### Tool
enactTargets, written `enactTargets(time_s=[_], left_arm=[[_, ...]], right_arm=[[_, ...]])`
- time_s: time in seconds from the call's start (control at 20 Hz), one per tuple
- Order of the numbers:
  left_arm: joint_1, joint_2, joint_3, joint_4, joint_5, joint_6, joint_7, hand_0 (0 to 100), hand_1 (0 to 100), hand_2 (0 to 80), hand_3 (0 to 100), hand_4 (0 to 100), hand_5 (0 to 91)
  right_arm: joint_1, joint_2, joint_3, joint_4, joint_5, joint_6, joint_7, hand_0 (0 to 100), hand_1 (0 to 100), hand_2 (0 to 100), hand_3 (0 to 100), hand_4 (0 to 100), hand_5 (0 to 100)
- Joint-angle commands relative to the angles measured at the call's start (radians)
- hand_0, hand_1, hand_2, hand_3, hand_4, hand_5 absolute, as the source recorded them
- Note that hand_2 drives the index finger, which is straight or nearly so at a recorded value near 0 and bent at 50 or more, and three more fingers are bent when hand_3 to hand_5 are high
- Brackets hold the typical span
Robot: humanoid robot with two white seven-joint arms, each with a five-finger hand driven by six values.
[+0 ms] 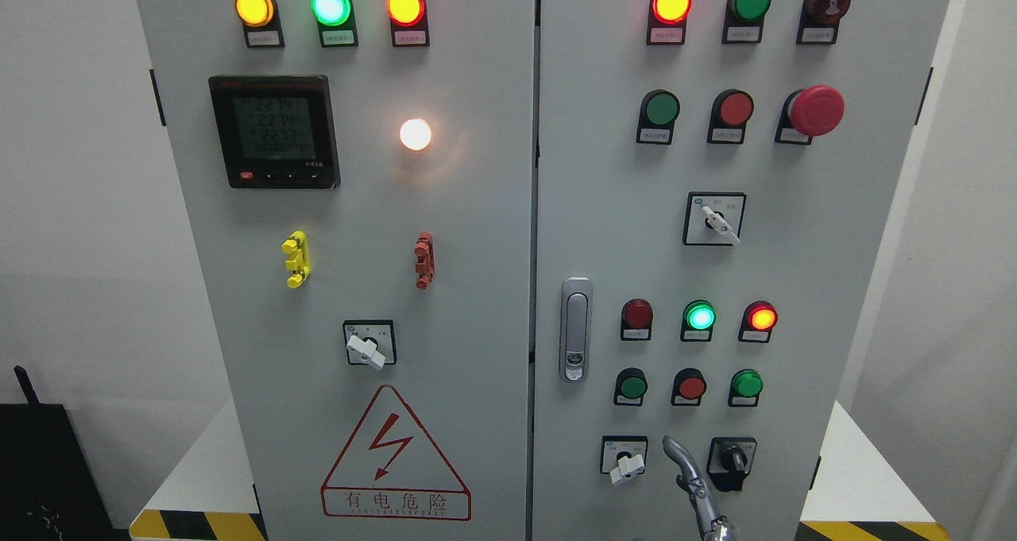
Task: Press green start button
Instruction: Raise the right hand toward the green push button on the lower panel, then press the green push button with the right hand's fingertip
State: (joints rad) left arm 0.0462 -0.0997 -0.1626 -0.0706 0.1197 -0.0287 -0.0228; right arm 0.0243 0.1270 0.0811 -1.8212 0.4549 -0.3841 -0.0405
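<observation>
On lower right door | our right robot hand (675, 450) shows one extended finger, grip unclear | green start button (632, 385) lies up-left, near.

Two grey cabinet doors (477, 287). Nine pilot lamps (330, 5), seven lit. Three green push buttons (661, 108), two red push buttons (735, 108), one red mushroom stop button (816, 110), one buzzer (827, 2). Four rotary selector switches (715, 218). One digital meter (274, 131), one door handle (575, 329), one warning triangle (395, 454). One yellow clip (295, 259), one red clip (425, 260).
</observation>
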Motion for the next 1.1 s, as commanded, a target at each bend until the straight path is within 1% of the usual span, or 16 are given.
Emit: enactTargets(time_s=[0.0, 0.05, 0.1, 0.2, 0.25, 0.3, 0.4, 0.45, 0.5, 0.55, 0.6, 0.75, 0.85, 1.05], left_arm=[[0.0, 0.0, 0.0, 0.0, 0.0, 0.0, 0.0, 12, 56, 0.0, 0, 0, 0.0], [0.0, 0.0, 0.0, 0.0, 0.0, 0.0, 0.0, 12, 56, 0.0, 0, 0, 0.0], [0.0, 0.0, 0.0, 0.0, 0.0, 0.0, 0.0, 12, 56, 0.0, 0, 0, 0.0], [0.0, 0.0, 0.0, 0.0, 0.0, 0.0, 0.0, 12, 56, 0.0, 0, 0, 0.0], [0.0, 0.0, 0.0, 0.0, 0.0, 0.0, 0.0, 12, 56, 0.0, 0, 0, 0.0], [0.0, 0.0, 0.0, 0.0, 0.0, 0.0, 0.0, 12, 56, 0.0, 0, 0, 0.0], [0.0, 0.0, 0.0, 0.0, 0.0, 0.0, 0.0, 12, 56, 0.0, 0, 0, 0.0], [0.0, 0.0, 0.0, 0.0, 0.0, 0.0, 0.0, 12, 56, 0.0, 0, 0, 0.0], [0.001, 0.0, 0.0, 0.0, 0.0, 0.0, 0.0, 12, 56, 0.0, 0, 0, 0.0], [0.0, 0.0, 0.0, 0.0, 0.0, 0.0, 0.0, 12, 56, 0.0, 0, 0, 0.0], [0.0, 0.0, 0.0, 0.0, 0.0, 0.0, 0.0, 12, 56, 0.0, 0, 0, 0.0], [0.0, 0.0, 0.0, 0.0, 0.0, 0.0, 0.0, 12, 56, 0.0, 0, 0, 0.0], [0.0, 0.0, 0.0, 0.0, 0.0, 0.0, 0.0, 12, 56, 0.0, 0, 0, 0.0], [0.0, 0.0, 0.0, 0.0, 0.0, 0.0, 0.0, 12, 56, 0.0, 0, 0, 0.0]], right_arm=[[-0.055, 0.002, -0.116, 0.066, 0.246, -0.044, -0.024, 26, 27, 0, 26, 26, 8], [-0.057, 0.002, -0.121, 0.068, 0.269, -0.045, -0.027, 26, 27, 0, 26, 27, 9], [-0.058, 0.002, -0.122, 0.068, 0.286, -0.045, -0.03, 25, 28, 0, 30, 32, 15], [-0.073, 0.003, -0.126, 0.068, 0.324, -0.044, -0.044, 27, 29, 0, 34, 36, 21], [-0.081, 0.003, -0.133, 0.068, 0.355, -0.044, -0.054, 29, 29, 0, 39, 39, 28], [-0.09, 0.003, -0.142, 0.068, 0.388, -0.042, -0.064, 31, 30, 0, 42, 42, 33], [-0.103, 0.003, -0.147, 0.068, 0.45, -0.039, -0.076, 34, 31, 0, 45, 46, 40], [-0.106, 0.005, -0.147, 0.066, 0.47, -0.038, -0.082, 37, 31, 0, 46, 49, 46], [-0.106, 0.005, -0.147, 0.066, 0.491, -0.036, -0.087, 39, 32, 0, 47, 50, 48], [-0.109, 0.003, -0.147, 0.066, 0.514, -0.033, -0.091, 43, 32, 0, 48, 53, 53], [-0.11, 0.003, -0.149, 0.066, 0.539, -0.032, -0.097, 45, 32, 0, 48, 55, 56], [-0.119, 0.003, -0.147, 0.063, 0.593, -0.016, -0.101, 50, 33, 0, 49, 59, 66], [-0.132, 0.003, -0.147, 0.063, 0.616, -0.009, -0.101, 52, 34, 0, 50, 63, 77], [-0.142, 0.005, -0.139, 0.065, 0.65, 0.001, -0.101, 55, 35, 0, 52, 65, 81]])
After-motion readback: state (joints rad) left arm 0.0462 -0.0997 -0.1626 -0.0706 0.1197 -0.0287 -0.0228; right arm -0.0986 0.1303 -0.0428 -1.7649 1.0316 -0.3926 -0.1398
